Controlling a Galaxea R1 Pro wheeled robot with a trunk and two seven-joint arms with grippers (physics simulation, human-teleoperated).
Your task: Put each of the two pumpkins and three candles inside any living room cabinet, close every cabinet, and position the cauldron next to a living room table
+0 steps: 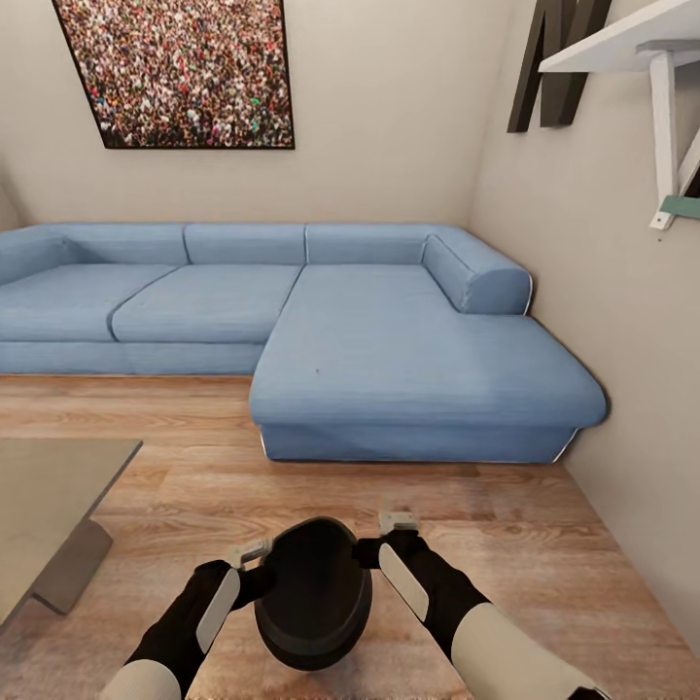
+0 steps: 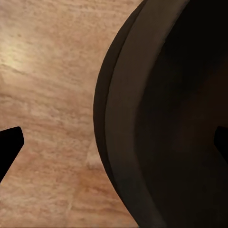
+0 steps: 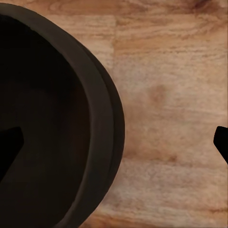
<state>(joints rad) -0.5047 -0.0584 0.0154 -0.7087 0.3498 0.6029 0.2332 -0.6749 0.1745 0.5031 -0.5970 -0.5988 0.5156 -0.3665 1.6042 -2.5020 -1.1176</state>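
Wooden flooring (image 1: 194, 457) runs across the living room, with a framed crowd picture (image 1: 180, 68) hung on the beige back wall. At the far left edge of the head view, a corner of the table (image 1: 49, 506) is seen, its grey top low over the planks. Behind it, a blue corner sofa (image 1: 321, 331) stretches along the wall and juts forward on the right side, beneath a white wall shelf (image 1: 642, 44).

Nearer the robot, the left gripper (image 1: 255, 562) is set against the left side of the cauldron (image 1: 313, 593), which is held between both arms above the floor, its wide mouth tipped toward the sofa. In the left wrist view the cauldron's rim (image 2: 123, 123) lies between the two dark fingertips (image 2: 9, 142), which stand wide apart; whether the rim is actually pinched cannot be told. The right gripper (image 1: 389, 540) meets the opposite side of the pot, and in the right wrist view one fingertip (image 3: 9, 147) sits inside the mouth and the other (image 3: 222, 142) outside over bare planks, again spread, with contact not resolvable.

The step in hand is judged to be the carrying of the cauldron toward the table. For the next move, a turn or shift leftward would be called for, then a level lowering onto the floor just beside the table, before both grippers are released together.
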